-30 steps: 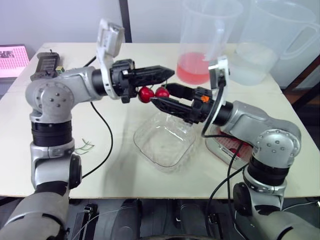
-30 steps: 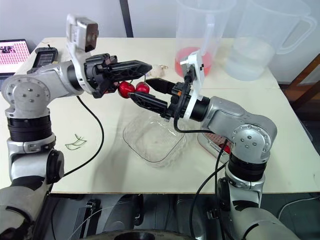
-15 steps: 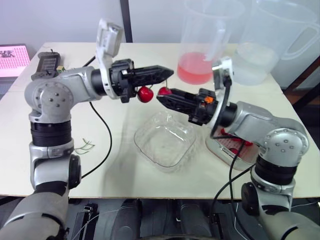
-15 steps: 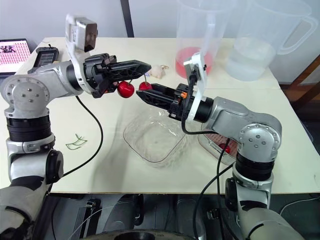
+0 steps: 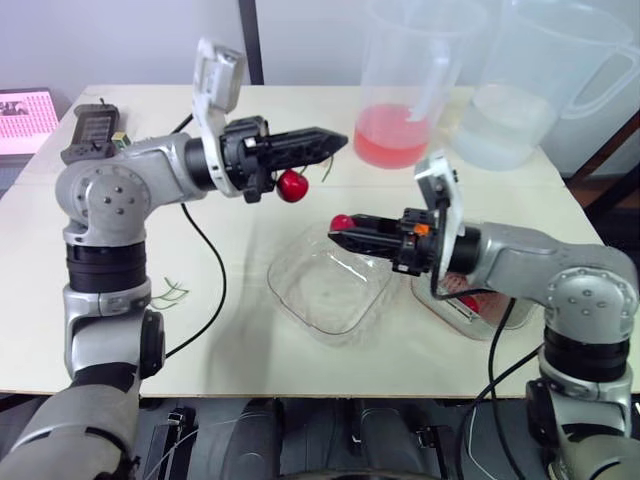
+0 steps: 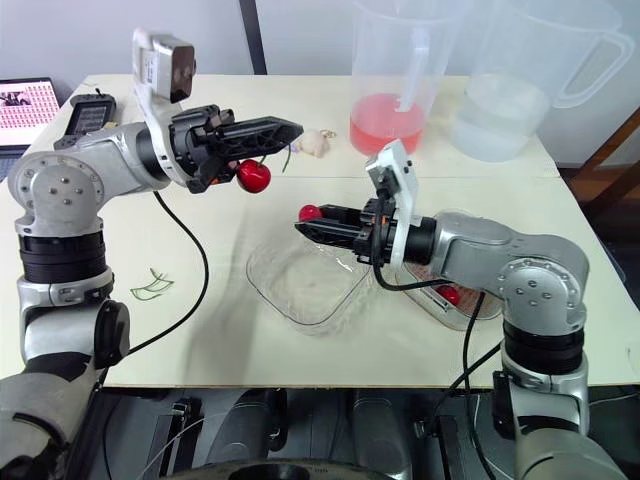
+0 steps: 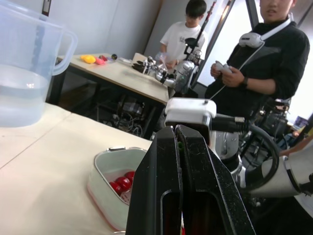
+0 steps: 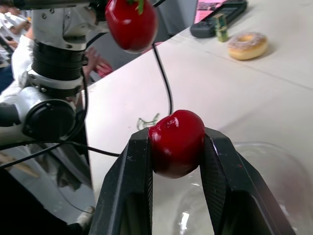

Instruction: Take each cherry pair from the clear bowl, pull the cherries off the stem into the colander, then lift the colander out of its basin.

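Cherry (image 8: 177,142) sits pinched between the fingers of the right tool (image 5: 340,233), directly above the clear bowl (image 5: 300,290) on the desk (image 5: 250,350). Left tool (image 5: 340,141) is clamped on the stem (image 6: 284,157) (second cherry (image 5: 292,185) dangling just beneath). Colander (image 7: 98,186) lies behind the right tool.

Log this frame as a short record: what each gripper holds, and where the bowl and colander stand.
left gripper: shut on the stem, raised over the table
hanging cherry: one, on that stem below the left gripper
right gripper: shut on a loose cherry, over the clear bowl's far edge
clear bowl: no cherries seen inside
colander: in its basin, red cherries inside, beside the bowl
pitcher: pink liquid inside, at the table's far side
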